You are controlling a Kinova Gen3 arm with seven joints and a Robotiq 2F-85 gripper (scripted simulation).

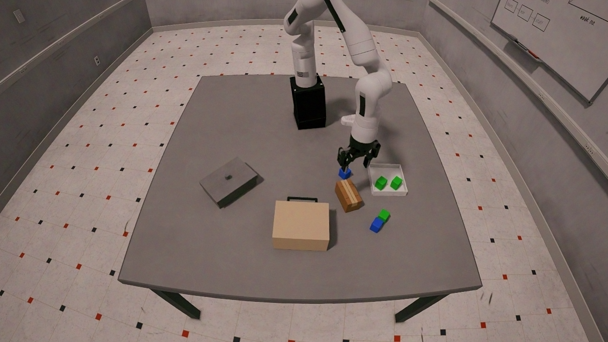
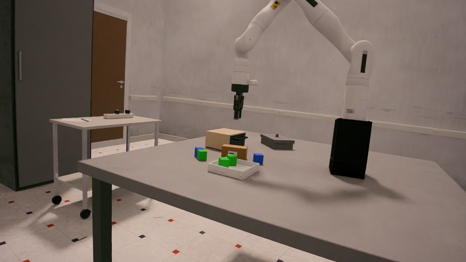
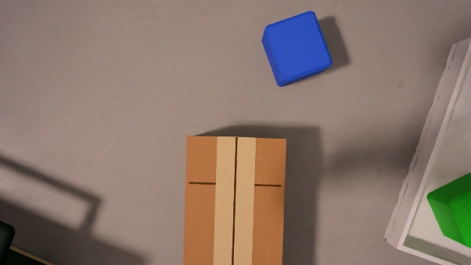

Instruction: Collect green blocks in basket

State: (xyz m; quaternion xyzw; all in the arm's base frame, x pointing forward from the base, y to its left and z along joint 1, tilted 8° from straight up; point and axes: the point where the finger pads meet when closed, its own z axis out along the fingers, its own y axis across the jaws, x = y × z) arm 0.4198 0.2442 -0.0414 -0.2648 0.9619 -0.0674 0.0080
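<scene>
My gripper (image 1: 356, 166) (image 2: 237, 118) is open and empty, high above the table near the brown carton (image 1: 348, 196) (image 2: 234, 150) (image 3: 269, 222). Two green blocks (image 1: 381, 182) (image 1: 396, 182) lie inside the white basket (image 1: 388, 194) (image 2: 224, 171) (image 3: 423, 144). Another green block (image 1: 384, 215) (image 2: 202, 154) lies on the table beside a blue block (image 1: 375, 225) (image 2: 196, 150). The light wooden cabinet (image 1: 301, 221) (image 2: 217, 139) has its drawer looking shut. The grey metal box (image 1: 239, 191) (image 2: 277, 143) has its knobbed lid (image 1: 216, 180) on. Their insides and the space under the carton are hidden.
A second blue block (image 1: 344, 173) (image 2: 258, 158) (image 3: 298, 47) lies beyond the carton's end, left of the basket in the top view. The cabinet's dark handle (image 1: 302, 198) (image 2: 240, 138) sticks out toward the robot's black base (image 1: 309, 108) (image 2: 350, 148).
</scene>
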